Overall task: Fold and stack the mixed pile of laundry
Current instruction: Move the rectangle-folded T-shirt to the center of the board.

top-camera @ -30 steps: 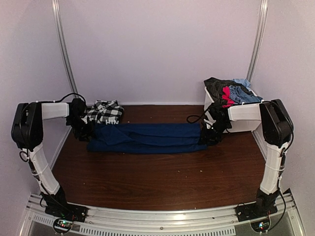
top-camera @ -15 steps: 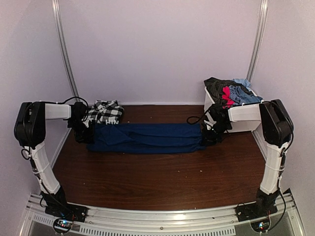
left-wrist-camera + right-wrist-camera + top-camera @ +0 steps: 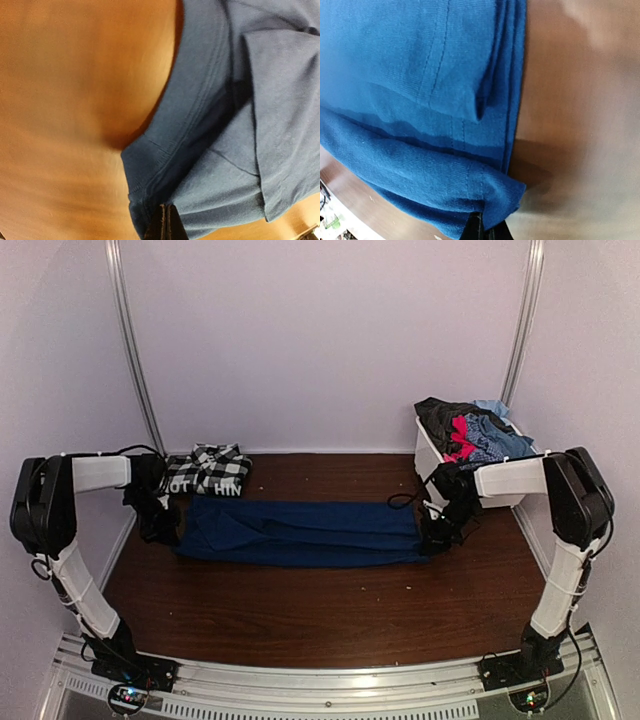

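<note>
On the dark brown wooden worktop (image 3: 320, 610), the long navy blue cloth piece (image 3: 300, 532) lies stretched between the arms. The left arm's jaws are pinched shut on its left hem and the right arm's jaws on its right corner, apparently to pull it taut for folding. A second earlier both pairs stood part open and the cloth lay slightly farther back; behind it wait the black-and-white checked shirt (image 3: 208, 470) and, in the white plastic bin (image 3: 428, 455), the heap of red, light blue and dark grey garments (image 3: 470, 430).

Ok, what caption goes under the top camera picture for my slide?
Left gripper and right gripper pinch opposite ends of the long navy garment on the table.
</note>
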Robot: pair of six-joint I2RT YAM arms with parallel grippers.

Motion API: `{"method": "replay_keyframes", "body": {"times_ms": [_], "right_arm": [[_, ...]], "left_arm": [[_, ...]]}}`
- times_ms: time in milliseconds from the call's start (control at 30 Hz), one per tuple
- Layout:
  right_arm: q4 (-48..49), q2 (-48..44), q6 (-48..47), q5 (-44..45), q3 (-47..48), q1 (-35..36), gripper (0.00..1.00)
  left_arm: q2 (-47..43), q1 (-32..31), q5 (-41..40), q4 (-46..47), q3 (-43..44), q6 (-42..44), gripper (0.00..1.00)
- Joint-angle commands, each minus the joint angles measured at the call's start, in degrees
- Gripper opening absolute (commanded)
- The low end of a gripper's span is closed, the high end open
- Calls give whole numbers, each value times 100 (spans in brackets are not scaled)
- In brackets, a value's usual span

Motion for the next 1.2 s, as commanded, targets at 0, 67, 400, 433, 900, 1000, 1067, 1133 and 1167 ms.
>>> {"method": "replay_keyframes", "body": {"times_ms": [0, 67, 400, 433, 900, 1000, 1067, 1133, 1167], "right_arm": [[-373, -310, -100, -16, -432, 133, 0], [-451, -335, -115, -87, -551, 224, 0], [-424, -663, -125, -331, -1105, 407, 1], [-452, -647, -170, -378, -1051, 412, 3], [-1339, -879, -688, -201, -246, 306, 53], [-1382, -947, -677, -148, -137, 281, 60], [-1322, -1072, -668, -121, -88, 282, 60], [-1261, -1124, -691, -105, -29, 277, 60], [-1231, -1126, -708, -117, 11, 281, 60]], "left_arm": [[-193, 49, -53, -367, -387, -92, 0], [-267, 49, -27, -417, -533, -88, 0], [-967, 49, 187, -509, -1459, -135, 0], [-969, 49, 254, -495, -1478, -118, 0], [-1437, 49, 446, -654, -1165, 68, 30], [-1466, 49, 675, -513, -1048, -26, 35], [-1498, 49, 953, -365, -1009, -105, 37], [-1575, 49, 1158, -214, -1031, -327, 38], [-1633, 49, 1282, -92, -1085, -426, 38]]}}
